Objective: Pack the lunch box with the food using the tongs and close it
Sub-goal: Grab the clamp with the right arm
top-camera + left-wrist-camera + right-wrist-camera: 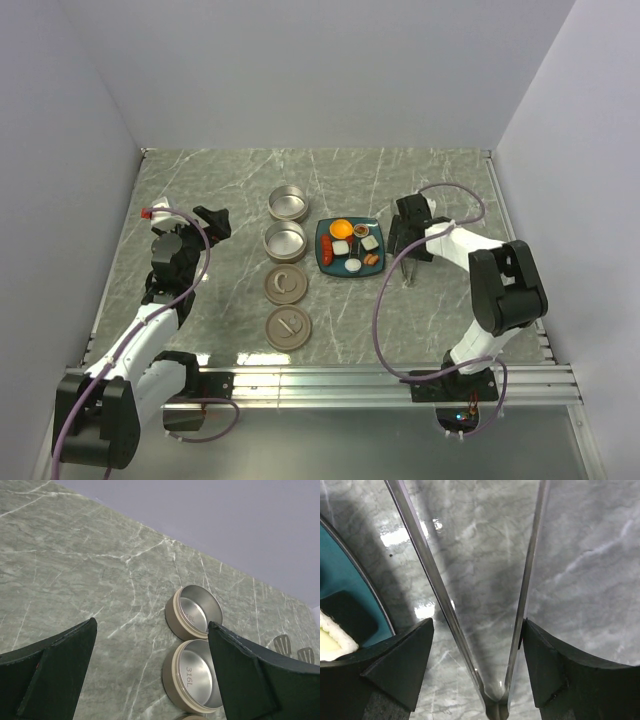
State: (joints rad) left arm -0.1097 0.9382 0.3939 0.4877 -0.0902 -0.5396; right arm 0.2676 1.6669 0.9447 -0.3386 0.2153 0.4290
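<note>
The tongs (441, 592) lie flat on the marble table (580, 540), and your right gripper (477, 625) straddles them close to their hinged end, so both slim arms run out between its fingers and spread apart ahead of it. Its jaws stand apart and are not clamped. The finger away from the plate (560, 670) sits right up against one arm, though you cannot tell whether it presses. A sliver of table shows between the plate-side finger (400, 670) and the other arm. Just beside that plate-side finger is the square teal plate (340, 580), with a white cube (332, 642) on it near the fingertip. From above, you see all the food (341, 247) on that plate, just left of your right gripper: the orange ball (341, 228), more white cubes, the sausage pieces (371, 260) and the dark round piece (362, 231). Beyond the plate, the lunch box stands open and empty as two round metal tins close together, with the lids (285, 284) lying on the table beside them, toward the arm bases. Your left gripper (151, 625) hangs over bare table with its jaws wide and nothing between them. The far tin (194, 612) and the near tin (197, 680) lie ahead of it, and one finger partly hides the near tin.
</note>
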